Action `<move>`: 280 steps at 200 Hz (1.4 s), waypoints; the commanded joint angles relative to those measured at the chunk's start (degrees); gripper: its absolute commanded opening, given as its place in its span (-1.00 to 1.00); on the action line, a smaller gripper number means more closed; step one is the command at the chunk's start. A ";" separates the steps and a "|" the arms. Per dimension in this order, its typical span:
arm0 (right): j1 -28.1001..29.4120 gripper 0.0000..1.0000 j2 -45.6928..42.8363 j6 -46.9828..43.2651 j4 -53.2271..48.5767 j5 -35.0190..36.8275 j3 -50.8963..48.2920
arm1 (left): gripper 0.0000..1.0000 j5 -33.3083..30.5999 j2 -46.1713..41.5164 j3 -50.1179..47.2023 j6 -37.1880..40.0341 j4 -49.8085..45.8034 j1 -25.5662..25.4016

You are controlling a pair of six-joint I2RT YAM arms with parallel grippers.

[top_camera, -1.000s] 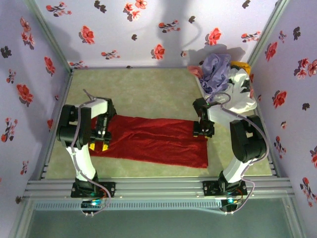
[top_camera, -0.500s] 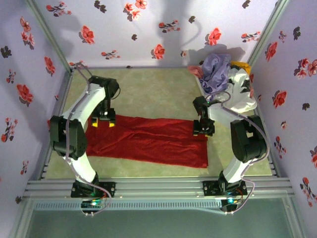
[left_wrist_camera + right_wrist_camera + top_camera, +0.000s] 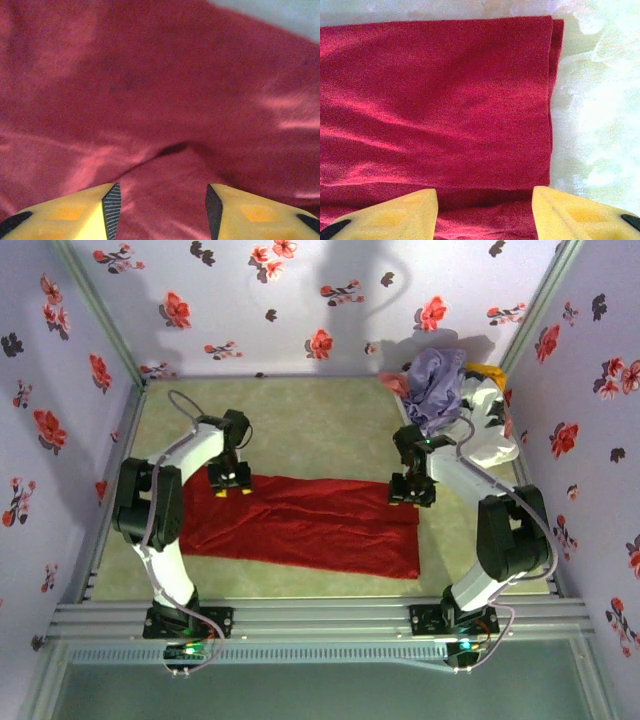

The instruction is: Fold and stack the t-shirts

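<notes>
Two changes stand out across the last second, both in the arms; the cloth itself has not shifted.

1. The deep red t-shirt (image 3: 310, 525) lies as a long flat band, left to right, across the near half of the table (image 3: 320, 420), in the same outline as before.
2. The lavender-purple t-shirt (image 3: 435, 385) stays heaped on the white basket (image 3: 490, 435) at the far right corner.
3. The left gripper (image 3: 231, 483) has travelled from the shirt's near left end to its far edge. Its fingers (image 3: 112, 205) are spread, with a raised ridge of cloth between them.
4. The right gripper (image 3: 411, 493) has barely moved. It sits over the far right corner with its fingers (image 3: 415, 210) spread.

Judgement: both grippers appear placed to grasp the far edge for the next fold.
</notes>
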 commanded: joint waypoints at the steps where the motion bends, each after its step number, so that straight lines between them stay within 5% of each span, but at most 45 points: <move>1: -0.48 0.08 -1.64 -0.42 -2.16 -0.28 0.41 | -0.03 1.14 0.85 -0.69 -1.41 3.53 0.44; 41: -0.48 0.08 -2.01 -0.47 -2.15 -0.18 -0.48 | -0.32 1.95 2.51 -2.30 -2.48 6.87 0.69; 88: -0.48 0.09 -1.99 -0.62 -2.52 0.27 0.08 | -0.34 3.61 3.88 -4.18 -3.71 5.78 0.72; 120: -0.48 0.09 -1.77 -0.52 -2.34 0.18 0.41 | -0.54 3.41 0.81 -5.65 -4.27 5.99 0.70; 223: -0.48 0.09 -2.18 -0.79 -2.06 -0.18 -0.46 | -0.58 3.70 -3.23 -7.41 -4.90 4.72 0.63; 280: -0.44 0.10 -2.10 -0.86 -2.24 -0.09 -0.20 | -1.00 3.67 -5.31 -7.60 -5.33 4.30 0.14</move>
